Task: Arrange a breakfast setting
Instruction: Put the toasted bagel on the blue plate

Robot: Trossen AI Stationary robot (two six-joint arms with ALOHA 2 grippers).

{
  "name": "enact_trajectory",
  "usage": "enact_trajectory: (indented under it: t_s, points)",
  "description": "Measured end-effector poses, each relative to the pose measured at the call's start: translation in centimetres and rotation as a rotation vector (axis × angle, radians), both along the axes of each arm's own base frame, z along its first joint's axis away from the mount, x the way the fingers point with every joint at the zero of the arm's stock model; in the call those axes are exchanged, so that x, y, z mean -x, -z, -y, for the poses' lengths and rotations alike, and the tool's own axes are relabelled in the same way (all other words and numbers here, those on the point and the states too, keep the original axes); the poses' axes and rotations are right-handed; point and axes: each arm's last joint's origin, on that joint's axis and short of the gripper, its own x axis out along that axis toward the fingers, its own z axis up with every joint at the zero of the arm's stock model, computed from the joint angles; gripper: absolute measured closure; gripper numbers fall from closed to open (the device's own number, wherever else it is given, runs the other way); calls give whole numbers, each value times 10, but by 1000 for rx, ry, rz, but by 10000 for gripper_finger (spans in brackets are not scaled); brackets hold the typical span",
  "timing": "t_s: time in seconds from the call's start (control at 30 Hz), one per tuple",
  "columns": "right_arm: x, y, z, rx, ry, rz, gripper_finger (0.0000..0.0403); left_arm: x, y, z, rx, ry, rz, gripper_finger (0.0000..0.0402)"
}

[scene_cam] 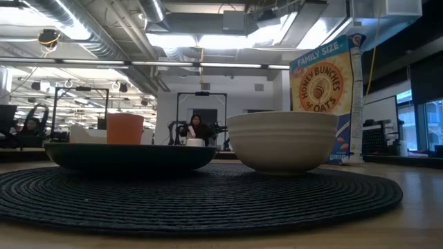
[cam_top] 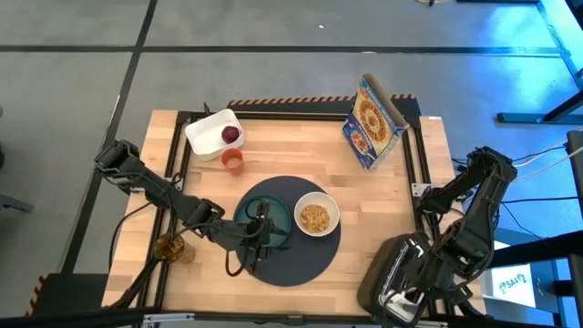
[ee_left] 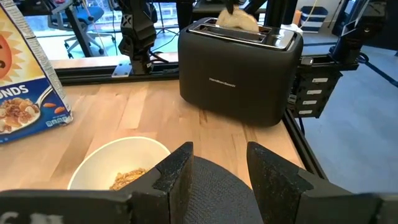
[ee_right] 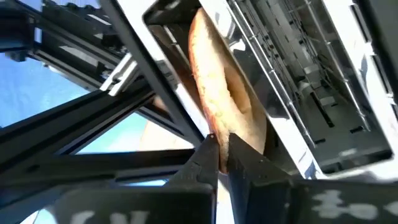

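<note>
Pale wood formed the tabletop point(cam_top: 301, 155), and at its far left sat a white container point(cam_top: 211, 133) holding the small red apple point(cam_top: 231, 135), with the small orange cup point(cam_top: 232, 161) just in front of it. Nearer the middle lay the round dark-navy mat point(cam_top: 301, 260), carrying the teal plate point(cam_top: 273, 215) and, touching its right side, the white bowl point(cam_top: 316, 217) of cereal. The left hand point(cam_top: 260, 235) hovered high over the plate, its fingers point(ee_left: 177, 174) apart with nothing between them. A cereal box point(cam_top: 372, 121) stood at the far right, well apart from the mat. At the near right corner stood a black toaster point(cam_top: 398, 276), the bagel point(ee_right: 224, 93) upright in its slot. The right hand point(ee_right: 222, 149) reached down to just above that slot with its fingertips point(ee_right: 208, 155) drawn together at the bagel's top edge; whether they truly pinched it I could not tell.

The step in hand seemed to be fetching the bagel for the plate. The next move likely called for a straight lift out of the slot, then a carry leftward. The slot's wire guides could snag the bagel, and the left hand stood over the plate where it should land. No cutlery was visible.
</note>
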Motion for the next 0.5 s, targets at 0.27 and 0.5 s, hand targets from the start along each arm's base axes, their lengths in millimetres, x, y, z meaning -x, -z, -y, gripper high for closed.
enact_trajectory:
  t_s: [0.27, 0.5]
  points:
    - [6, -59, 11, -69, 47, 92, 399, -2, -6, 1, 33, 1, 59, 256]
    - [7, -115, 29, -105, 202, 466, 400, -10, -23, -5, 34, -3, 225, 256]
